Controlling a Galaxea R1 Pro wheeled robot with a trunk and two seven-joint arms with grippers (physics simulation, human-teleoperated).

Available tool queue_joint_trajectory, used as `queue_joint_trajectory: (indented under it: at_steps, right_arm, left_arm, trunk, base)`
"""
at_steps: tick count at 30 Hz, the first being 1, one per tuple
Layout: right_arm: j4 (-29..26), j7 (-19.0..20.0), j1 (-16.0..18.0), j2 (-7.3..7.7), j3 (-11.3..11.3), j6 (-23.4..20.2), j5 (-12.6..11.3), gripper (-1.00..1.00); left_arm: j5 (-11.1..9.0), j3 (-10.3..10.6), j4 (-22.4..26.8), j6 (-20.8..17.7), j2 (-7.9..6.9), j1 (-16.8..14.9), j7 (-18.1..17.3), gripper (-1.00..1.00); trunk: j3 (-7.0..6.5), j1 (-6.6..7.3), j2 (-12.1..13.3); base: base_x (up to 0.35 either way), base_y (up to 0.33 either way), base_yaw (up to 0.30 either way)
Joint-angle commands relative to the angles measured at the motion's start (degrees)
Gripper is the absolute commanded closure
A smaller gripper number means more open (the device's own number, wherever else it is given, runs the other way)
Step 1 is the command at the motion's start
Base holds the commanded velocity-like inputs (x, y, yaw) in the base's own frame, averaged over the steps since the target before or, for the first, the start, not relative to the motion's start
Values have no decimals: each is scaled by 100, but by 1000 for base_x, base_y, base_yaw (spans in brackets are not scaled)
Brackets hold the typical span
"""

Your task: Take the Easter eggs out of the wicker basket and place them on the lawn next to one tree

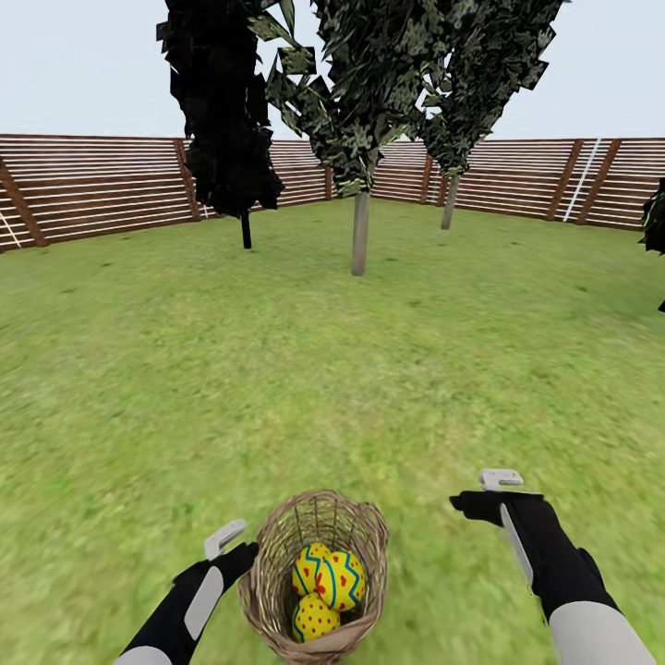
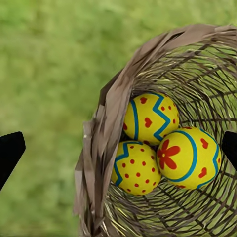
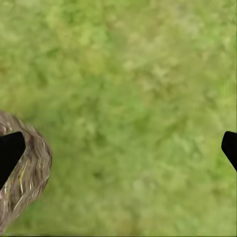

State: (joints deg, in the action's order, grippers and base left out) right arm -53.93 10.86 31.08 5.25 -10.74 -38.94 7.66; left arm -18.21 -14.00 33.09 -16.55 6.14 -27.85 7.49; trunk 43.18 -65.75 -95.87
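Left pincer (image 1: 231, 540) hangs just beside the wicker basket (image 1: 277, 554), on its left, fingers spread wide apart, nothing between them. In the left wrist view the two dark fingertips (image 2: 10, 150) sit at opposite borders, with the basket rim (image 2: 106, 123) and eggs between them.

Right pincer (image 1: 488, 489) hovers over bare lawn (image 1: 277, 369) to the basket's right, clear of it, also spread apart and empty; the right wrist view shows grass (image 3: 133, 113) and a bit of basket rim (image 3: 29, 168) near one fingertip.

Three Easter eggs (image 1: 328, 577) lie inside the basket, bunched and touching one another. Basket stands on the lawn at the near edge of the head view.

Pale-trunked tree (image 1: 360, 231) stands well beyond the basket, mid-lawn. A dark thin-trunked tree (image 1: 245, 226) is to its left, another pale trunk (image 1: 449, 203) nearer the slatted fence (image 1: 92, 189).
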Motion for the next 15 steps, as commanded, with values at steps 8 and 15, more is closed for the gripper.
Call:
queue_joint_trajectory:
  at_steps: [8,15]
  right_arm:
    - [4,2064,3,296,-800,-39,-137,-100]
    - [0,2293,3,309,-890,-43,-112,-100]
  left_arm:
    - [-59,-16,13,-32,27,-2,25,-100]
    - [-59,-16,12,-25,27,-2,25,-100]
  trunk:
    - [149,-176,-325]
    - [275,-330,-606]
  base:
    - [0,0,0]
    - [0,0,0]
